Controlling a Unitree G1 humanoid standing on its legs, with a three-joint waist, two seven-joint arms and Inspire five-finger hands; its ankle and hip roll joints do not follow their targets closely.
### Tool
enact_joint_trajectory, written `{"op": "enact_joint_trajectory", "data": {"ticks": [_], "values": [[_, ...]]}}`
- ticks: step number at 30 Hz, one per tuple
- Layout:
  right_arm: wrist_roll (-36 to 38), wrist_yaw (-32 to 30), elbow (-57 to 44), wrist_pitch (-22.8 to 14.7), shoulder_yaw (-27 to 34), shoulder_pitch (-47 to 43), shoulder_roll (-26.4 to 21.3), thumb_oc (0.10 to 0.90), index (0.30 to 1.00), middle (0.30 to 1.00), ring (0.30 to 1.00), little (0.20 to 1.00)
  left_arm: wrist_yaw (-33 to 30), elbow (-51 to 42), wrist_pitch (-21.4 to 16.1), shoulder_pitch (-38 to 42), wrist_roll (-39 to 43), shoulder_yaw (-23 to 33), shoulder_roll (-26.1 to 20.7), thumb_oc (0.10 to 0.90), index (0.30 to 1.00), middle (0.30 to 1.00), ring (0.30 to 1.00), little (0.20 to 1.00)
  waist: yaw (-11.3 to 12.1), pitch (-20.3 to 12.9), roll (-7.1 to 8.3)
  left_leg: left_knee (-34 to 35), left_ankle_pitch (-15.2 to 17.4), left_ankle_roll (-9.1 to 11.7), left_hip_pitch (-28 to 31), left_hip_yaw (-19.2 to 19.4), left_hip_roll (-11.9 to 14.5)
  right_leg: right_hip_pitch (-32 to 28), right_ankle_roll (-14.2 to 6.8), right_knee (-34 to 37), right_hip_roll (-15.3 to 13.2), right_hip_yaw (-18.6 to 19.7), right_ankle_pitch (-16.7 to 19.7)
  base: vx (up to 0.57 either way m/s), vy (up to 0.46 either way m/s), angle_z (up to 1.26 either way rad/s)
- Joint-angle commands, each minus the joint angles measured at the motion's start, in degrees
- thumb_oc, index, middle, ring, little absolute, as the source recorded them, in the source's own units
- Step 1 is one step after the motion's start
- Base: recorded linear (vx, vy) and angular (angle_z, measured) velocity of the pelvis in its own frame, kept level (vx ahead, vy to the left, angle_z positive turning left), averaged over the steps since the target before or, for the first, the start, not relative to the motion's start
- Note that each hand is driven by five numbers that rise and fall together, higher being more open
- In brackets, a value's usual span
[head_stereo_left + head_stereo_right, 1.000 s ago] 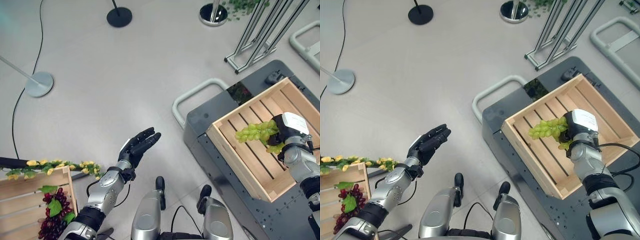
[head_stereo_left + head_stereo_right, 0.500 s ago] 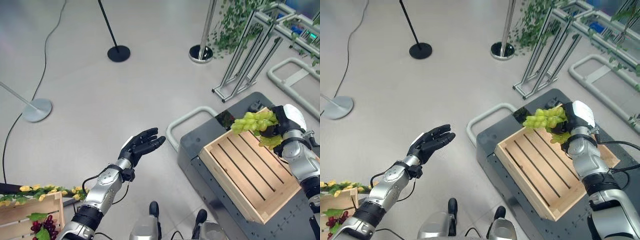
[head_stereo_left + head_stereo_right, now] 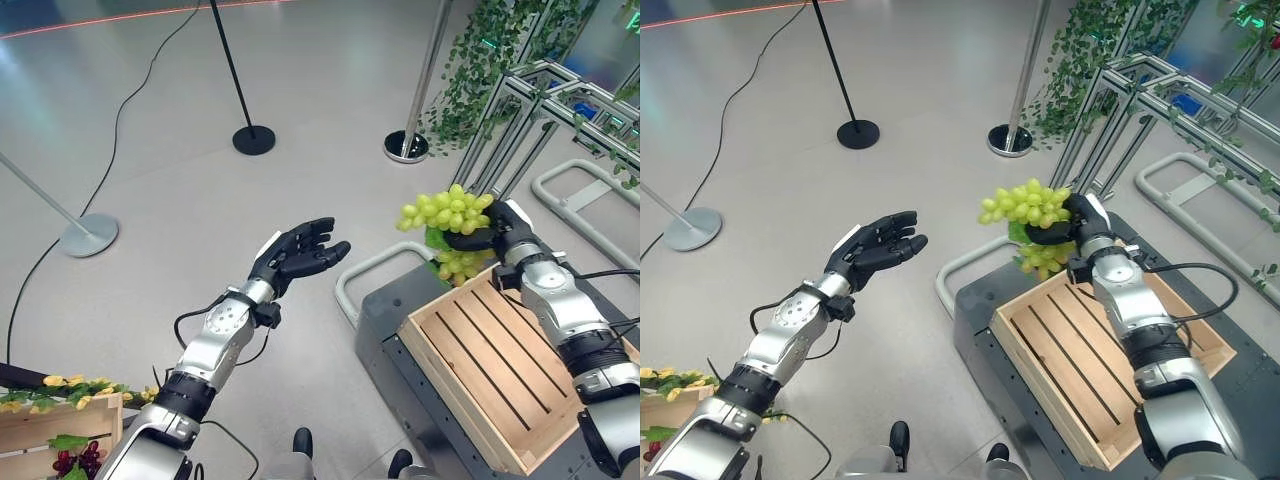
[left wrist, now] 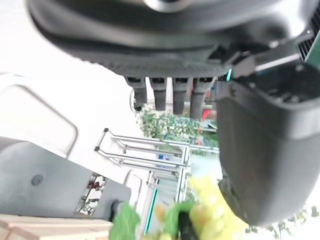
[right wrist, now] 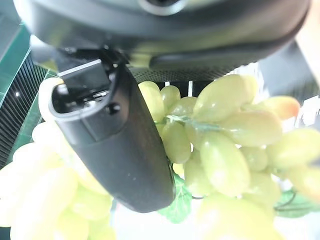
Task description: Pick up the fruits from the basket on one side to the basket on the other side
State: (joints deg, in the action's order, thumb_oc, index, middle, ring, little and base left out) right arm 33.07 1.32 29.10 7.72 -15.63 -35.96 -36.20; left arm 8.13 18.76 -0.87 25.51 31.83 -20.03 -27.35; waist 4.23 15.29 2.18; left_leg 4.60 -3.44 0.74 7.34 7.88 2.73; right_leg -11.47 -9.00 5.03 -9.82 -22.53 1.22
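Observation:
A bunch of green grapes (image 3: 445, 212) hangs in the air above the far left corner of the empty wooden crate (image 3: 505, 375) on my right. My right hand (image 3: 497, 235) is shut on the bunch, with its thumb (image 5: 115, 145) curled over the fruit (image 5: 225, 150). My left hand (image 3: 300, 255) floats open, palm inward and fingers straight (image 4: 172, 95), a short way left of the grapes and apart from them. At the lower left stands a second wooden crate (image 3: 40, 425) holding purple grapes (image 3: 70, 462) with green leaves.
The right crate rests on a grey cart (image 3: 400, 330) with a pale looped handle (image 3: 350, 280). Stanchion bases (image 3: 254, 139) (image 3: 88, 234) stand on the floor behind. A metal rack (image 3: 540, 110) draped with green vines stands at the back right.
My right hand has lifted the green grapes out of the right crate and carried them up and leftward. My left hand has risen toward them. The camera has tilted up.

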Motion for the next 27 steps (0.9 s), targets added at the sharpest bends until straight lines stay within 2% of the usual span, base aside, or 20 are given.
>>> {"op": "enact_joint_trajectory", "data": {"ticks": [1, 8, 15, 27], "values": [[8.18, 2.0, 1.3, -3.56, 1.54, -10.41, 0.4, 0.4, 0.3, 0.3, 0.3, 0.3, 0.26, 1.06, -2.52, 7.04, 0.95, -3.96, 2.78, 0.8, 0.9, 0.9, 0.9, 0.9, 0.93, -11.87, -0.25, 0.4, 1.46, 3.91, 0.1, 0.07, 3.39, 1.63, 0.53, -0.43, -2.64, -0.04, 3.53, 0.01, 0.019, 0.05], [18.27, 4.58, 1.41, -0.16, -0.93, -13.16, 5.26, 0.4, 0.3, 0.3, 0.3, 0.3, 2.68, 3.43, 2.08, 10.59, 5.07, -6.03, 4.49, 0.8, 0.9, 0.9, 0.9, 0.9, 2.0, -12.89, -0.44, 0.4, 1.42, 3.92, -0.02, -1.02, 3.14, 1.06, 0.7, -0.03, -2.66, -0.48, 3.05, 0.0, 0.01, 0.09], [20.94, 4.57, 0.58, 0.15, -3.55, -16.02, 8.47, 0.4, 0.3, 0.3, 0.3, 0.3, 5.81, 4.88, 6.8, 11.24, 6.58, -7.55, 5.63, 0.8, 0.9, 0.9, 0.9, 0.9, 2.82, -13.24, -0.52, 0.4, 1.08, 3.78, -0.39, -1.65, 2.71, 1.05, 0.88, -0.03, -2.38, -0.48, 2.73, -0.02, 0.008, 0.06], [20.96, 4.7, 0.22, 0.75, -8.52, -19.22, 11.69, 0.4, 0.3, 0.3, 0.3, 0.3, 7.73, 4.73, 7.9, 12.02, 10.48, -6.42, 5.43, 0.8, 0.9, 0.9, 0.9, 0.9, 4.09, -13.57, -0.56, 0.4, 0.48, 3.65, -0.93, -2.11, 2.32, 0.78, 0.88, -0.03, -2.38, -0.7, 2.48, 0.0, 0.004, 0.01]]}}
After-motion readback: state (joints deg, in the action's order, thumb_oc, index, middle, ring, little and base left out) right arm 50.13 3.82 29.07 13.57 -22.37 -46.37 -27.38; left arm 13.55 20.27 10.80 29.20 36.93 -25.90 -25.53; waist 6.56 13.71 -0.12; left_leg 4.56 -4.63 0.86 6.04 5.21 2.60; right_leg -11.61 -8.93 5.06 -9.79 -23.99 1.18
